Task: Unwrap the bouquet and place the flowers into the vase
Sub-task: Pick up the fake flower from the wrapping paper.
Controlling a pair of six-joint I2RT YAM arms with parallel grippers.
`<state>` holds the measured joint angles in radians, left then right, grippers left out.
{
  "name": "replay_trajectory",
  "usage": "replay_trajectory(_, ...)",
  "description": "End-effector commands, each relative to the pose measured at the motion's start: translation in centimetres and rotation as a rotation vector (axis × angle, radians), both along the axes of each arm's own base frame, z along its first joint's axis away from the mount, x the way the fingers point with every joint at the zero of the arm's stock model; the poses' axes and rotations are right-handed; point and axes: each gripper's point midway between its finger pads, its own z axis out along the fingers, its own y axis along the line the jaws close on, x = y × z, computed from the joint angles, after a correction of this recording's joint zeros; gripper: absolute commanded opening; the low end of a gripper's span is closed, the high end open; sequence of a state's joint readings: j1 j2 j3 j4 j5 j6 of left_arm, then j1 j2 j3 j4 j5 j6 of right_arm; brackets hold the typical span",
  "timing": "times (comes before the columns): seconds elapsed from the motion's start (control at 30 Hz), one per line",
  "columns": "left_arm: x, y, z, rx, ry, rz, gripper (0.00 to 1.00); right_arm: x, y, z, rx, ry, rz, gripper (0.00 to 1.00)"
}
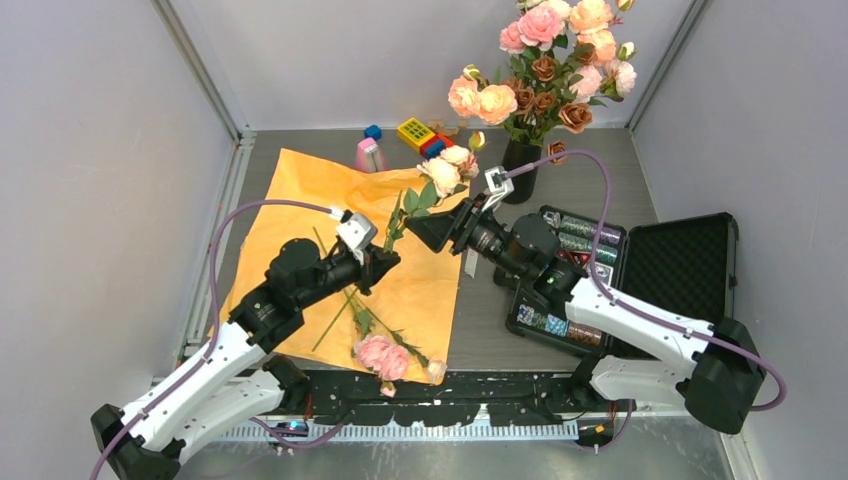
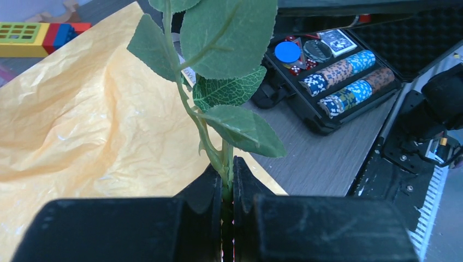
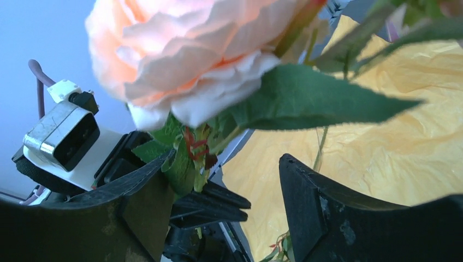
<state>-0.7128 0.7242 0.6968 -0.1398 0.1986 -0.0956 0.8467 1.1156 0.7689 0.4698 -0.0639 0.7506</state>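
- The orange paper [image 1: 300, 190] lies opened flat on the bench [image 1: 485, 340], well left of the vase [image 1: 520, 158]. The unwrapping looks done, and the flowers seem to go over one at a time.
- At the paper's near edge, far from the vase, loose roses [image 1: 383, 357] lie flat on their stems.
- The left hand [image 2: 227, 183], left of the vase, is clamped tight on the lower stem of the held rose [image 1: 443, 173]. Its bloom leans toward the vase, lifted off the paper.
- The right hand [image 3: 226, 161], between the left hand and the vase, has its fingers apart. The stem just under the bloom sits between them, nearer one finger and not gripped.
- This reads as a pass from hand to hand. Next the right hand should close on the stem, and only then should the left hand let go.
- The vase itself is crowded with a bunch of roses [image 1: 545, 60]. The stem tip will need a gap at the neck and a near-upright descent.
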Motion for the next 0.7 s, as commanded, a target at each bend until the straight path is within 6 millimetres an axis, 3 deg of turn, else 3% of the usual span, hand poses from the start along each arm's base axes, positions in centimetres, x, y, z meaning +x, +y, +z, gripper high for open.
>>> replay_trajectory(0.0, -0.6, -1.2, 2.1, -0.076, -0.039, -0.07, 0.0, 0.0, 0.7, 5.6, 0.145, -0.091, 0.023, 0.71)
replay_trajectory(0.2, -0.7, -1.3, 1.8, -0.072, -0.031, -0.078, 0.0, 0.2, 1.3, 6.4, 0.177, -0.111, 0.032, 0.59)
replay_trajectory(0.33, -0.8, -1.4, 1.7, -0.071, -0.024, -0.086, 0.0, 0.4, 1.5, 6.4, 0.184, -0.113, 0.028, 0.44)
replay_trajectory(0.53, -0.5, -1.6, 1.3, -0.055, -0.003, -0.083, 0.0, 0.4, 1.4, 6.6, 0.185, -0.125, 0.022, 0.02)
replay_trajectory(0.6, -0.2, -1.4, 1.1, -0.04, 0.006, -0.066, 0.01, 0.5, 1.2, 6.6, 0.171, -0.136, 0.008, 0.0)
replay_trajectory(0.67, -0.1, -1.4, 1.0, -0.025, 0.014, -0.062, 0.15, 0.7, 0.9, 6.5, 0.127, -0.146, -0.017, 0.0)
